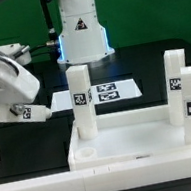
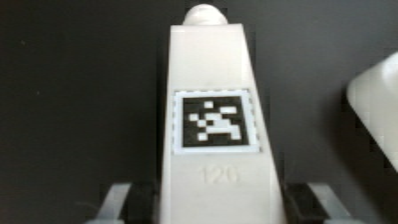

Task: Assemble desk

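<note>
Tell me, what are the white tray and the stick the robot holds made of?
The desk top looks like smooth matte white plastic: even colour, moulded rim and round socket. The leg in the gripper looks the same plastic, carrying a black-and-white tag, probably printed paper.

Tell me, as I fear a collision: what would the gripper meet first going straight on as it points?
Probably bare table: beyond the tip of the leg in the gripper, the wrist view shows only that. A standing leg looks near that line in the exterior view; depth unclear.
</note>
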`<state>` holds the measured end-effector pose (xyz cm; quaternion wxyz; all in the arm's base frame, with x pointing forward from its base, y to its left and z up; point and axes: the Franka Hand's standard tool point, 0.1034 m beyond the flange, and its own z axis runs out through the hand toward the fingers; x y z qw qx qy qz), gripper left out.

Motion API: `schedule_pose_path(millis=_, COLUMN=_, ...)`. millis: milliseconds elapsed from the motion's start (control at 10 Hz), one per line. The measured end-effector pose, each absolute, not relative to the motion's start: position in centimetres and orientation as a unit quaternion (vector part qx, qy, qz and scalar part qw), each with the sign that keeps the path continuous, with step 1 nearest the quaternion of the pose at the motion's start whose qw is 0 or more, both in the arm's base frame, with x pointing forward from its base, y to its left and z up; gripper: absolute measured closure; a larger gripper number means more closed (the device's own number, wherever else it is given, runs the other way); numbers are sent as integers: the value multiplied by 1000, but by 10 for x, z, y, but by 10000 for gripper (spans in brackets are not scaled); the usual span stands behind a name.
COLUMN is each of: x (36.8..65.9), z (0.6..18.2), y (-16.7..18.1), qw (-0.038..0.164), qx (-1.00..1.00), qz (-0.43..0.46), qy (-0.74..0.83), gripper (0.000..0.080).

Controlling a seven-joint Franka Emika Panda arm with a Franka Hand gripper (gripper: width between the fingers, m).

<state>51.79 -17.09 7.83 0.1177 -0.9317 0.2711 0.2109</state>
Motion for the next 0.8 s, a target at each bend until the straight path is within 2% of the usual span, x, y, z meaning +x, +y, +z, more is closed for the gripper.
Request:
schedule_pose_path(millis=100, x=548, z=112, y=-161, qw=110, qx=-949, qz=151, qy=252, gripper=515)
schedule_pose_path(millis=200, x=565, z=133, y=-153, qw=91, qx=-963, qz=102, qy=231, gripper=515)
schedule_pose_path(millis=400, x=560, z=126, y=-152, qw=71, qx=-968, qz=52, qy=235, gripper=515)
schedule_pose_path(millis=500, x=567, z=127, y=-156, qw=57, qx=-970, qz=16, qy=236, gripper=515)
schedule_pose_path(millis=600, x=576, z=133, y=-151, qw=41, qx=-972, qz=-17, qy=232, gripper=515)
schedule_pose_path(millis=700, x=597, z=149, y=-136, qw=25, qx=-975, qz=-65, qy=209, gripper=515)
schedule_pose_path(millis=800, x=609, z=161, y=-117, qw=20, qx=-972, qz=-104, qy=212, gripper=515)
